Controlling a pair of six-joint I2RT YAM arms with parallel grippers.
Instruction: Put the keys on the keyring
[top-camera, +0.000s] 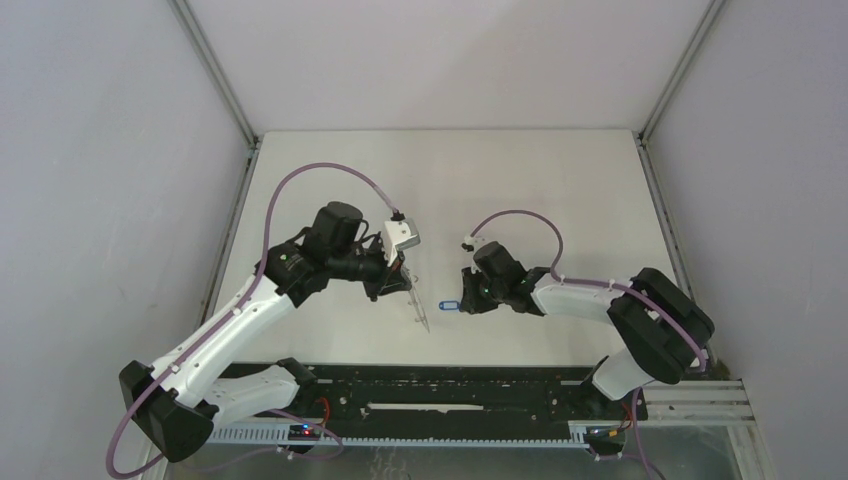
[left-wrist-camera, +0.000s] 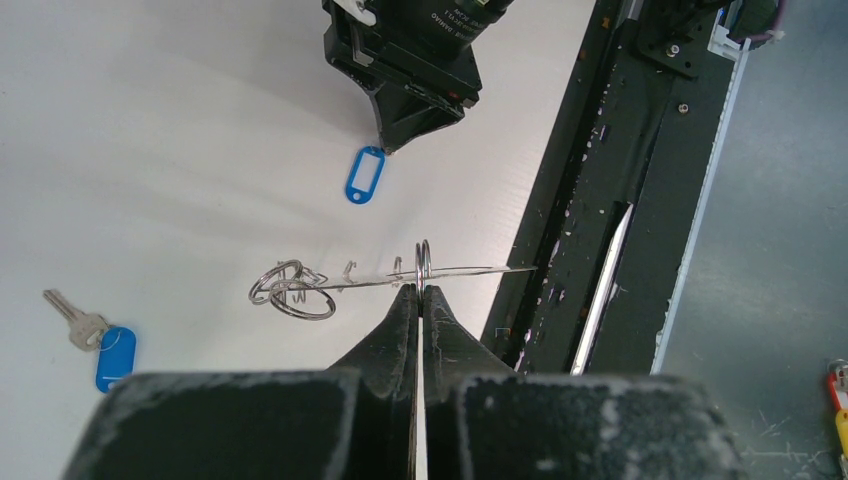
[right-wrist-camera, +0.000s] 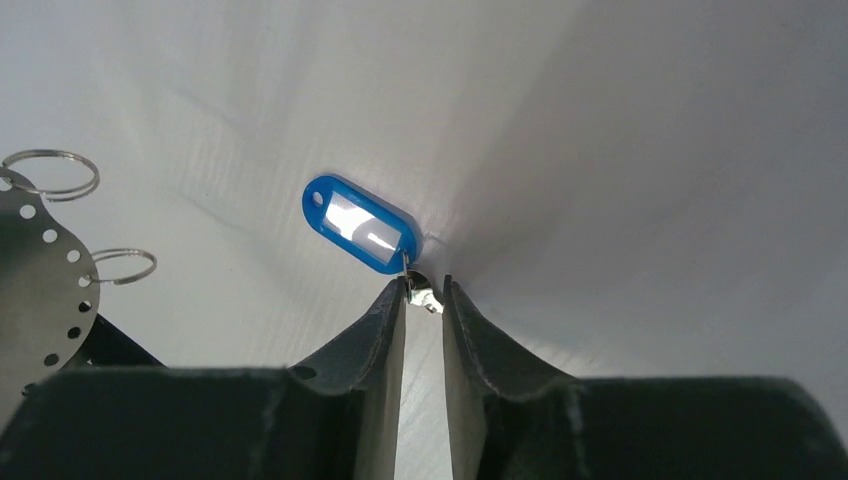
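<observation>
My left gripper (left-wrist-camera: 421, 291) is shut on a small wire loop of the keyring (left-wrist-camera: 400, 278), a thin grey metal ring seen edge-on and held above the table. In the top view the keyring (top-camera: 421, 308) hangs from my left gripper (top-camera: 403, 288). Its perforated rim and wire loops show at the left of the right wrist view (right-wrist-camera: 35, 265). My right gripper (right-wrist-camera: 425, 288) is closing on the metal key (right-wrist-camera: 427, 295) of the lighter blue tag with white label (right-wrist-camera: 360, 225), low over the table. The darker-tagged key (left-wrist-camera: 100, 345) lies on the table to the left.
The black rail (top-camera: 450, 385) with the arm bases runs along the near edge. The right gripper's body (left-wrist-camera: 415, 80) stands just beyond the lighter tag (left-wrist-camera: 365, 175), close to the keyring. White walls enclose the table on three sides.
</observation>
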